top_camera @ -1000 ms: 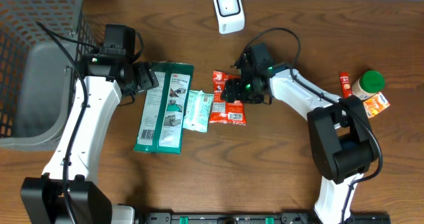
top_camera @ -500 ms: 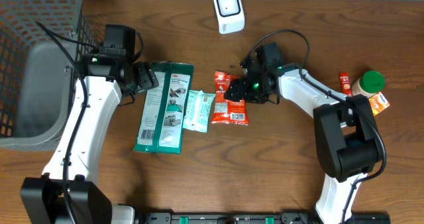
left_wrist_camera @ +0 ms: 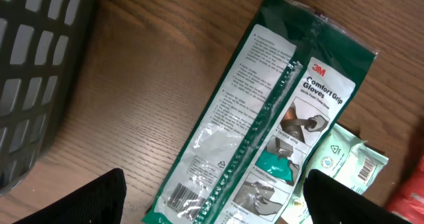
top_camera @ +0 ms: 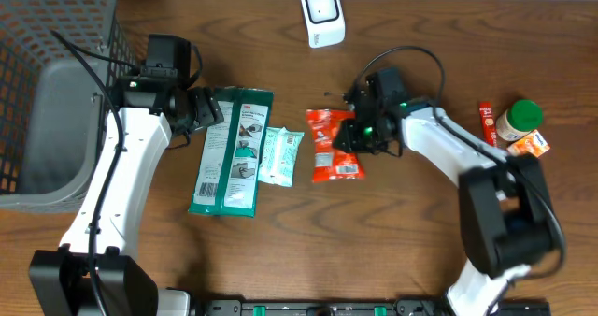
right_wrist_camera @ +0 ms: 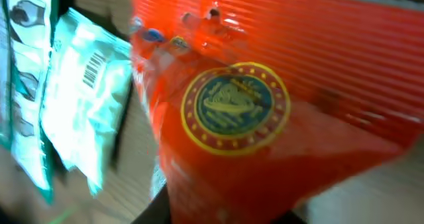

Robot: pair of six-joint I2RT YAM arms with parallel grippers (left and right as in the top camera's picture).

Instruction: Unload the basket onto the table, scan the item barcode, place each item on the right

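Note:
A red snack packet [top_camera: 334,150] is between the fingers of my right gripper [top_camera: 349,136], which is closing on its right edge. In the right wrist view the red packet [right_wrist_camera: 265,118] fills the frame, blurred, above the gripper [right_wrist_camera: 218,215]. The white barcode scanner [top_camera: 321,15] stands at the back middle of the table. My left gripper [top_camera: 213,110] is open over the top of a green glove pack [top_camera: 232,152]. The left wrist view shows this gripper [left_wrist_camera: 212,205] holding nothing, with the glove pack [left_wrist_camera: 278,118] lying flat below it.
A pale green wipes pack [top_camera: 280,155] lies between the glove pack and the red packet. A grey plastic basket [top_camera: 47,92] fills the left side. At the right edge stand a green-capped bottle [top_camera: 519,120], a red tube [top_camera: 487,120] and an orange packet [top_camera: 531,146].
My right gripper has been closing on the red packet and has drawn it right, away from the wipes pack. The left arm has not moved.

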